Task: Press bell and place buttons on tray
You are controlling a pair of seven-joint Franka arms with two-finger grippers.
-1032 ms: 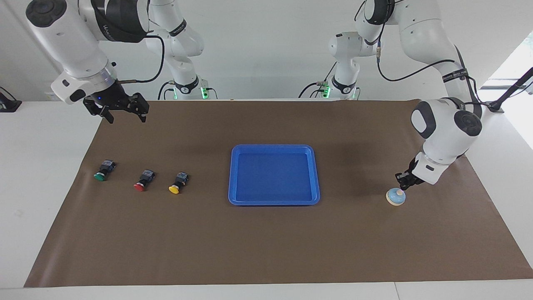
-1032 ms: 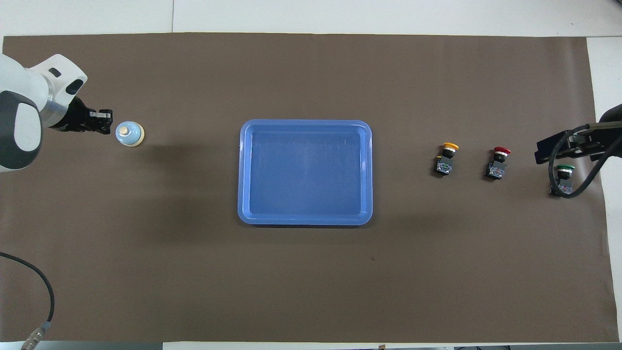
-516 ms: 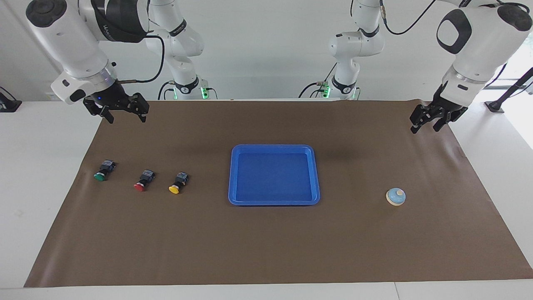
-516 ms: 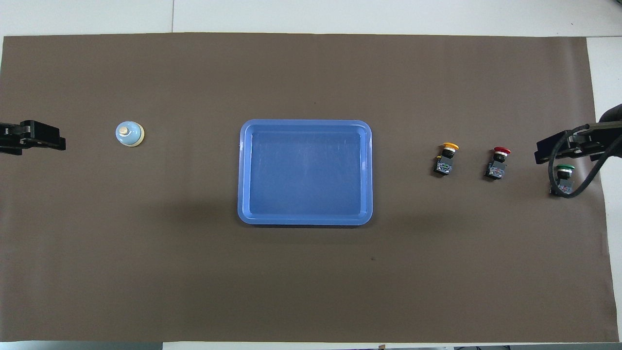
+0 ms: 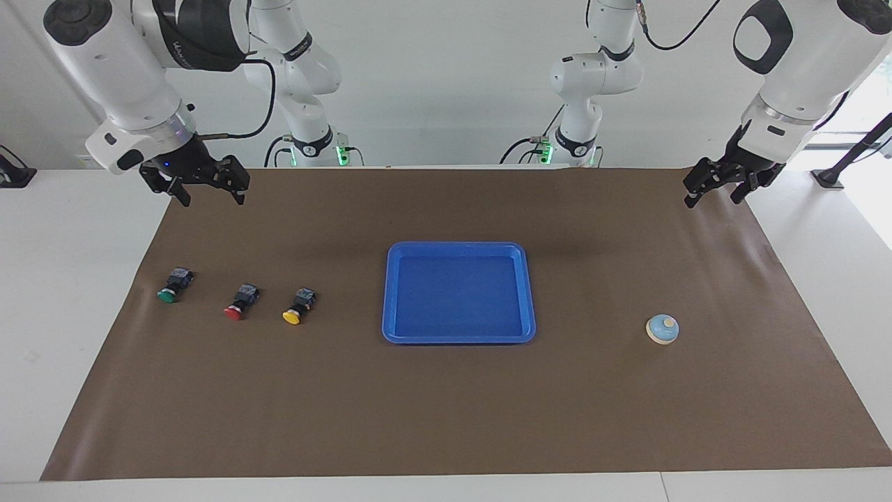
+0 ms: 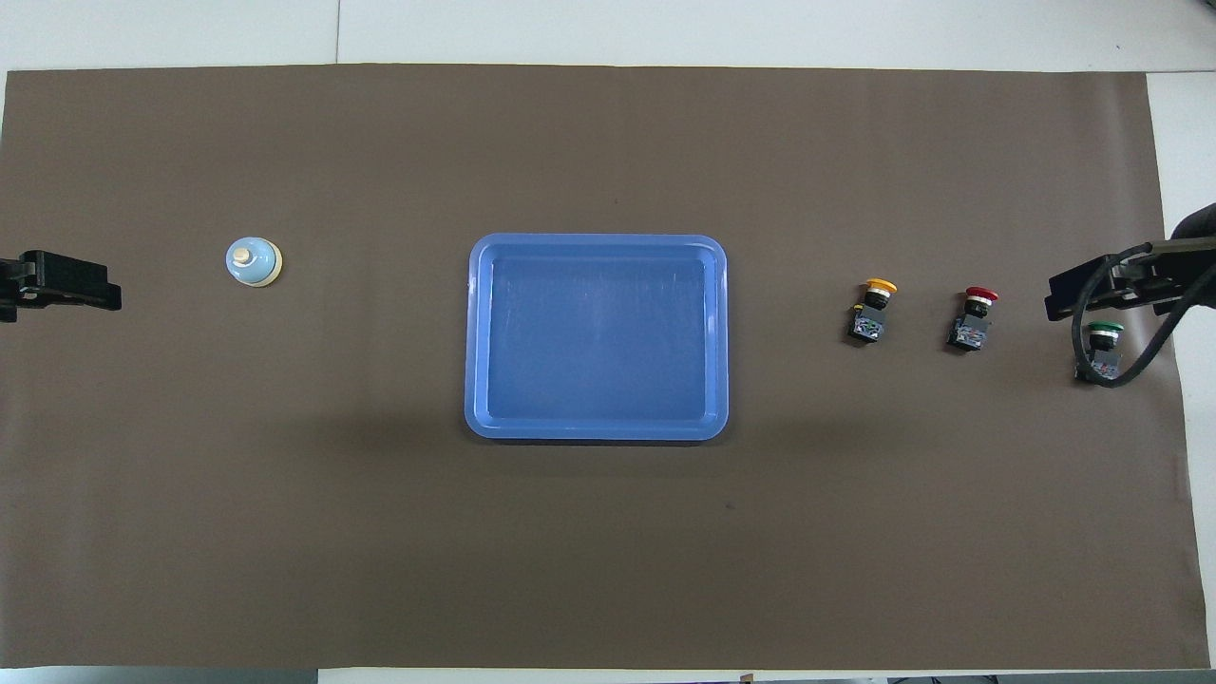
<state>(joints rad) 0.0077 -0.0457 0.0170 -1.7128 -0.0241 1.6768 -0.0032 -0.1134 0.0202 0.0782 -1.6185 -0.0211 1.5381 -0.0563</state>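
The blue tray (image 5: 458, 245) lies empty mid-table; it also shows in the overhead view (image 6: 598, 241). The bell (image 5: 662, 329) (image 6: 254, 261) stands alone toward the left arm's end. The green button (image 5: 172, 286) (image 6: 1102, 347), red button (image 5: 240, 302) (image 6: 975, 318) and yellow button (image 5: 298, 307) (image 6: 872, 311) lie in a row toward the right arm's end. My left gripper (image 5: 712, 199) (image 6: 57, 285) is open and empty, raised over the mat's corner at its own end. My right gripper (image 5: 212, 201) (image 6: 1102, 290) is open and empty, raised over the mat's edge above the green button, waiting.
A brown mat (image 5: 446, 404) covers most of the white table. Its cable loops over the green button in the overhead view.
My left gripper has lifted off the bell, opened and swung up and back to the mat's corner; in the last half second it only shifted slightly. The right arm has not moved.
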